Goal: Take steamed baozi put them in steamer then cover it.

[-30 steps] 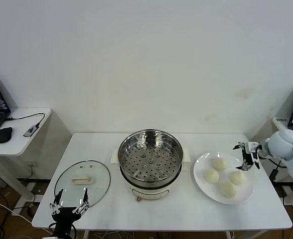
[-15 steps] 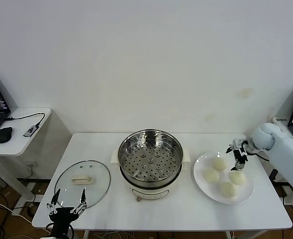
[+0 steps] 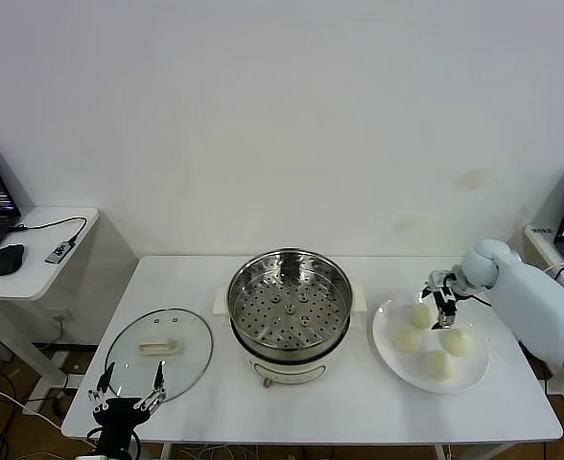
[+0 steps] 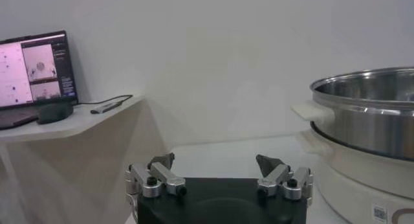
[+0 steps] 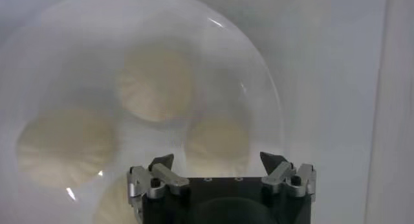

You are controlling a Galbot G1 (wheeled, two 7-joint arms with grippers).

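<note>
The head camera looks down from far on the whole worktop [image 3: 359,402], the left wrist camera looks level past the steamer [image 4: 365,109] (also in the head view), and the right wrist camera looks closely down on the baozi [image 5: 155,83].

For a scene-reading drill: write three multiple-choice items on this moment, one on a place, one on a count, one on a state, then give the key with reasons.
1. Where does the cover lie?
A. on the steamer
B. on the table, on the left-arm side of the steamer
C. on the plate

2. How many baozi are on the plate?
A. two
B. three
C. four

3. How is the right gripper?
A. open above the plate
B. shut on a bun
C. inside the steamer

Key: 1 B, the glass lid rests flat beside the steamer; 2 C, four buns show on the plate; 3 A, its fingers stand apart over the buns, holding nothing.
</note>
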